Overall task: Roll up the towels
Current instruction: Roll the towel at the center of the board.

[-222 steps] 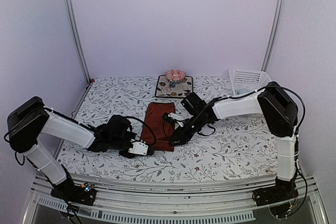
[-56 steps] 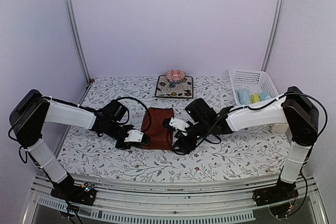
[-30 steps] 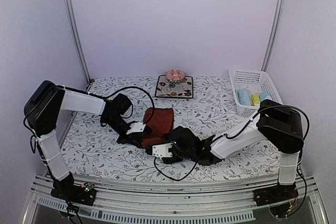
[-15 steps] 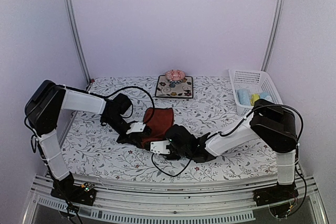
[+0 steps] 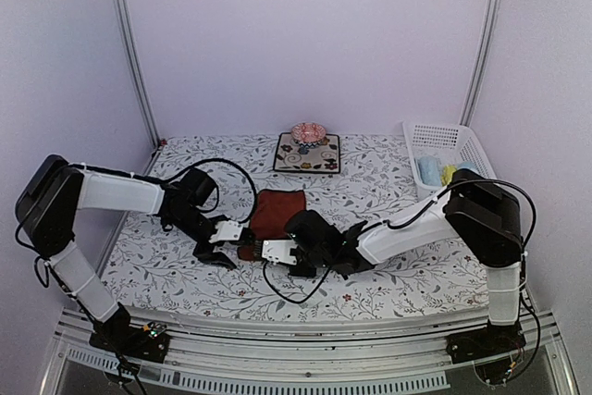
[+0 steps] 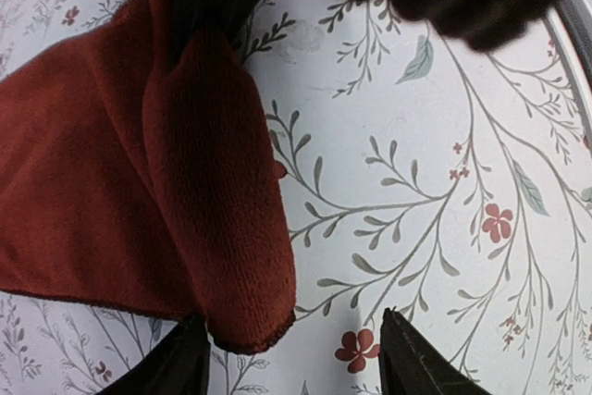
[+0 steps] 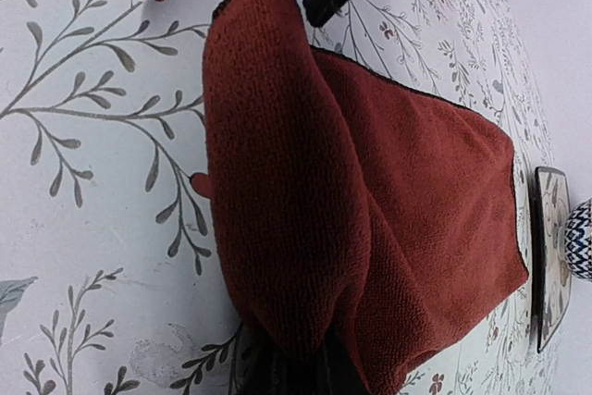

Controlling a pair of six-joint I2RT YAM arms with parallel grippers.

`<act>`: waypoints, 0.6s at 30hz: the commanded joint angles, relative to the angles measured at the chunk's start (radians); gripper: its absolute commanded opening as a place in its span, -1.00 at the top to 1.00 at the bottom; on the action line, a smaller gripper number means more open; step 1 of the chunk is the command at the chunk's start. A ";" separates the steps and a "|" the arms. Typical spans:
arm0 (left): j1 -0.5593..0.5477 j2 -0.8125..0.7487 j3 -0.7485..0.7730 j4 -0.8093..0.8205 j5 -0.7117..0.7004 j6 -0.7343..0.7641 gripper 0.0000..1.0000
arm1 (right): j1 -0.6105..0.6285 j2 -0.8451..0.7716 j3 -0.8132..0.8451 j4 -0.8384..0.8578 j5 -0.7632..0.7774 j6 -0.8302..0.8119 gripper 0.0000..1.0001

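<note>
Right gripper [image 7: 291,372] clamped on the dark red towel [image 7: 370,201]; left gripper [image 6: 291,372] with jaws apart.

My right fingers pinch one end of the rolled-over fold. At the fold's other end my left fingers [image 6: 180,372] stand spread, one close by the cloth, though I cannot tell if it touches. Seen from above, the fold runs along the towel's six o'clock edge and the rest lies flat toward twelve on the floral table covering [image 5: 416,256]. Further toward twelve sits the dark floral mat [image 5: 319,156]. At two o'clock the white basket [image 5: 439,136] holds a pale blue towel [image 5: 428,171] and a yellow towel [image 5: 450,174].
</note>
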 commanded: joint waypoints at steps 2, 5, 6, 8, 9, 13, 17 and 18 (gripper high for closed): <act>0.013 -0.156 -0.133 0.188 -0.036 -0.001 -0.34 | -0.011 0.026 0.085 -0.236 -0.165 0.132 0.88; 0.013 -0.237 -0.235 0.322 -0.033 0.003 -0.36 | -0.021 0.033 0.120 -0.307 -0.239 0.187 0.88; 0.012 -0.260 -0.269 0.369 -0.035 0.004 -0.37 | -0.026 0.037 0.132 -0.326 -0.266 0.206 0.88; 0.011 -0.309 -0.331 0.453 -0.032 0.008 -0.36 | -0.038 0.042 0.157 -0.367 -0.319 0.240 0.88; 0.008 -0.330 -0.366 0.494 -0.033 0.012 -0.36 | -0.044 0.048 0.171 -0.388 -0.341 0.254 0.88; -0.015 -0.386 -0.467 0.641 -0.070 0.027 -0.33 | -0.070 0.051 0.214 -0.455 -0.459 0.333 0.87; -0.068 -0.380 -0.506 0.719 -0.135 0.044 -0.27 | -0.092 0.054 0.247 -0.500 -0.580 0.396 0.85; -0.083 -0.374 -0.514 0.743 -0.153 0.046 -0.27 | -0.098 0.053 0.254 -0.509 -0.601 0.416 0.85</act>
